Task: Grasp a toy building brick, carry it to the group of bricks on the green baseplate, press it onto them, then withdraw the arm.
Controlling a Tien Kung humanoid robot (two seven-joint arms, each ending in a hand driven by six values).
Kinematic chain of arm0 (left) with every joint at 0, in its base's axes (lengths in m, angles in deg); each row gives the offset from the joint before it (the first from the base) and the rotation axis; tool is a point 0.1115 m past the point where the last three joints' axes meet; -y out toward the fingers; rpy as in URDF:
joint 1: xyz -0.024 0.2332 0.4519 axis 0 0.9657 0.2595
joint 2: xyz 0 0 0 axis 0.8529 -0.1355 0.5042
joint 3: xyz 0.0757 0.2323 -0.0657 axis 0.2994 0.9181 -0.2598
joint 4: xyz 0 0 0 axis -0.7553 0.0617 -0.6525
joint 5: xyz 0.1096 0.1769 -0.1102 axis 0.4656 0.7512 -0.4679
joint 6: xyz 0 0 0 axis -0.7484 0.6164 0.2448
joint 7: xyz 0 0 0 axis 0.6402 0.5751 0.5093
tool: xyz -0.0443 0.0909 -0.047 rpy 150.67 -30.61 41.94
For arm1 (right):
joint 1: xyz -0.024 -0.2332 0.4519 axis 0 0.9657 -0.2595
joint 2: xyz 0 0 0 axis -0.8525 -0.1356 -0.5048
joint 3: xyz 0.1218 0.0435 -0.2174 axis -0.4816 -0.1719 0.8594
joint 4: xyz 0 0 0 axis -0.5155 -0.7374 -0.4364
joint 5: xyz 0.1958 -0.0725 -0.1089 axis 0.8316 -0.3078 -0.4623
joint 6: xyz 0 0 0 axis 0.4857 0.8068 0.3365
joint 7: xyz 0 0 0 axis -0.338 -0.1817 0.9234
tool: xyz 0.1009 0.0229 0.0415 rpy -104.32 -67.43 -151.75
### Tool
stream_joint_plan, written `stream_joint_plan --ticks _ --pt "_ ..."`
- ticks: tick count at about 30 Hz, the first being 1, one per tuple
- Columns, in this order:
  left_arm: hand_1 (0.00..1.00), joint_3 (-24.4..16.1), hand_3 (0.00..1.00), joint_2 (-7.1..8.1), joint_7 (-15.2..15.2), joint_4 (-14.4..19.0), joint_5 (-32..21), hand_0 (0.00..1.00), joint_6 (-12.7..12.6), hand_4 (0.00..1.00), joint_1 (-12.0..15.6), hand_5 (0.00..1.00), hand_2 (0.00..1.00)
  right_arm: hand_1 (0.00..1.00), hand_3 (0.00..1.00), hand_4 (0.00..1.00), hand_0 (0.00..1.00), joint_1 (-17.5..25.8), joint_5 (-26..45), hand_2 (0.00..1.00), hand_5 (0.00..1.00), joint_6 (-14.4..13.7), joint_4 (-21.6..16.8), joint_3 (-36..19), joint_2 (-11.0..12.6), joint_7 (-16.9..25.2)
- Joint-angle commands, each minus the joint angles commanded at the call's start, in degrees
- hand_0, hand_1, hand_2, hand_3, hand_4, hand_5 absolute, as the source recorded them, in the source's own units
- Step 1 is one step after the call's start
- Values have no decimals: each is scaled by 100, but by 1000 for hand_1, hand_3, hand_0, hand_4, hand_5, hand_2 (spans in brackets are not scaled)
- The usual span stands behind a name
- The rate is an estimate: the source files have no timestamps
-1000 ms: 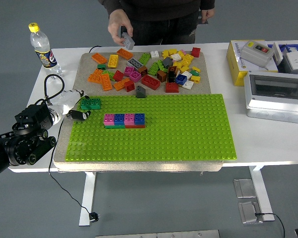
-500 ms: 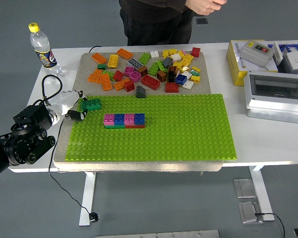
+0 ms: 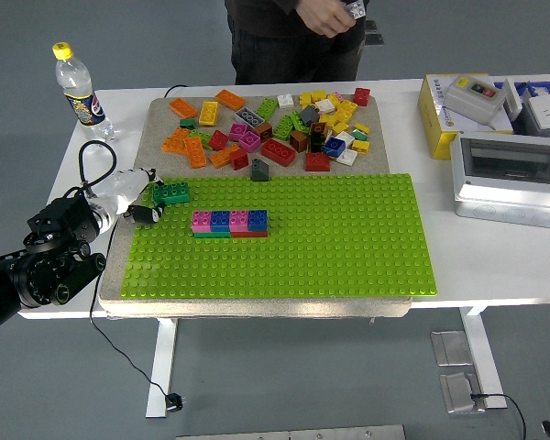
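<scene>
My left hand (image 3: pixel 149 199) reaches in from the left edge and is shut on a dark green brick (image 3: pixel 171 192), held at the far left corner of the green baseplate (image 3: pixel 348 247). A short row of joined bricks (image 3: pixel 229 223), pink, blue, pink and blue on green and red, stands on the baseplate just right of the hand. A pile of loose bricks (image 3: pixel 275 128) lies on the tan mat behind the baseplate. A person at the far side holds a small grey piece in both hands (image 3: pixel 335 14). Only the tip of my right gripper shows, at the bottom right corner.
A water bottle (image 3: pixel 78 87) stands at the far left corner. A yellow box (image 3: pixel 463 101) and a grey electrical enclosure (image 3: pixel 511 174) sit at the right. A black cable (image 3: pixel 92 174) loops beside my left arm.
My left hand with the green brick has hardly moved. The person held the grey brick in one hand before and now holds it up in both hands.
</scene>
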Motion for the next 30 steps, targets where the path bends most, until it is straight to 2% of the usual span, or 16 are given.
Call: stream_joint_plan --ticks 4,5,9,10,11,15,17,21,25,27,30 --pt "965 16 597 11 -68 -14 -259 998 -50 434 16 230 962 632 659 344 668 6 -26 671 849 -5 0 -30 3 -6" --pt "960 8 547 18 -91 -16 -319 998 -68 408 20 226 945 632 659 350 668 9 -30 672 851 -7 0 -37 3 -6" --pt "960 -125 547 86 -198 26 -453 998 -109 408 27 226 945 632 659 350 668 20 -82 672 851 -15 0 -103 8 -9" --pt "960 -159 547 103 -215 44 -459 998 -112 408 30 226 945 632 659 350 668 22 -94 672 851 -17 0 -120 9 -10" --pt "953 -205 526 123 -234 70 -453 998 -116 469 35 211 935 632 659 350 668 26 -112 672 851 -19 0 -144 11 -11" --pt "953 -555 526 261 -246 317 -244 998 -76 469 97 211 935 632 659 350 668 46 -293 672 851 -40 0 -348 21 -29" --pt "962 -761 522 374 -202 533 -34 998 -49 495 160 205 948 633 660 361 668 58 -396 666 848 -53 0 -466 28 -39" --pt "962 -1237 522 716 18 1079 459 998 26 495 387 205 948 633 660 361 668 93 -572 666 848 -81 0 -691 52 -48" --pt "967 -1753 516 1098 464 1793 1003 998 248 515 703 197 956 632 661 361 667 132 -762 660 845 -108 0 -943 80 -58" --pt "967 -1989 516 1226 715 2221 1271 998 424 515 816 197 956 632 661 361 667 146 -877 660 845 -120 0 -1085 96 -73" --pt "966 -2189 522 1278 1070 2776 1602 998 687 516 877 196 957 634 661 362 667 156 -1063 661 847 -139 0 -1278 110 -104"
